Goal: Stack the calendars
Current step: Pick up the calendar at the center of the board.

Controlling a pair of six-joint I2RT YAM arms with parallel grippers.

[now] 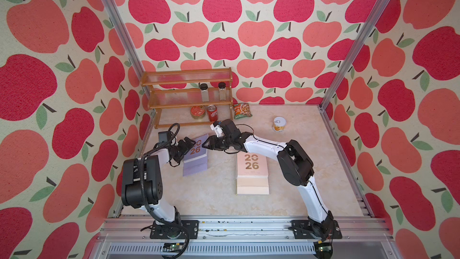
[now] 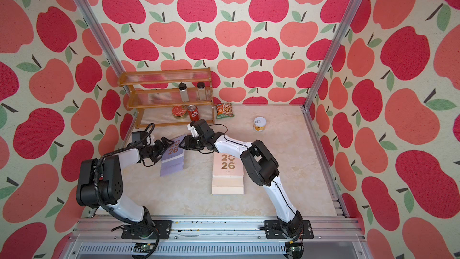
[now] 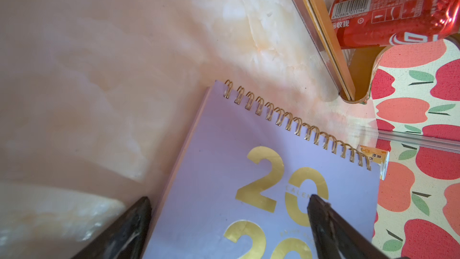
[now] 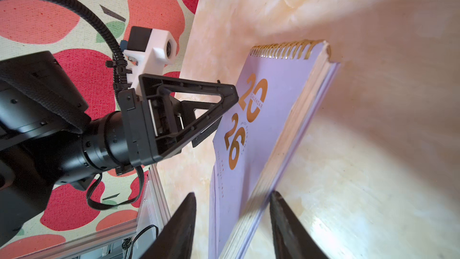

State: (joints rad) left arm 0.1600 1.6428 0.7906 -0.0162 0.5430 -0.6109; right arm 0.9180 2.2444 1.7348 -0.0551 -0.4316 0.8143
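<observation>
Step in hand: Pick-up of the lilac calendar (image 1: 196, 160), judged from both arms meeting at it.
Lilac calendar: Lies on the table (image 1: 298, 170) toward its left side, just in front of the wooden rack (image 1: 186, 80), with its spiral binding toward the rack.
Pink calendar (image 1: 252, 168): Flat on the table, well apart to the right, untouched. It is the likely base for the stack.
Left gripper (image 3: 229, 198): Jaws spread wide, one finger over the gold "20", the other off the cover's edge. It grasps nothing.
Right gripper (image 4: 232, 193): Jaws part-way in, straddling the page block at the opposite edge. Contact cannot be confirmed.
Next move: Calls for a firm pinch on the thick edge, a level lift, then a carry onto the pink calendar with the bindings aligned.
Right wrist view only: Shows the page block's thickness and the left gripper's fingertip at the cover.
Left wrist view only: Shows the binding loops singly and the barcode on the red can (image 3: 398, 8).
Top views only: Show both calendars together, but not how the jaws fit on the lilac one.
</observation>
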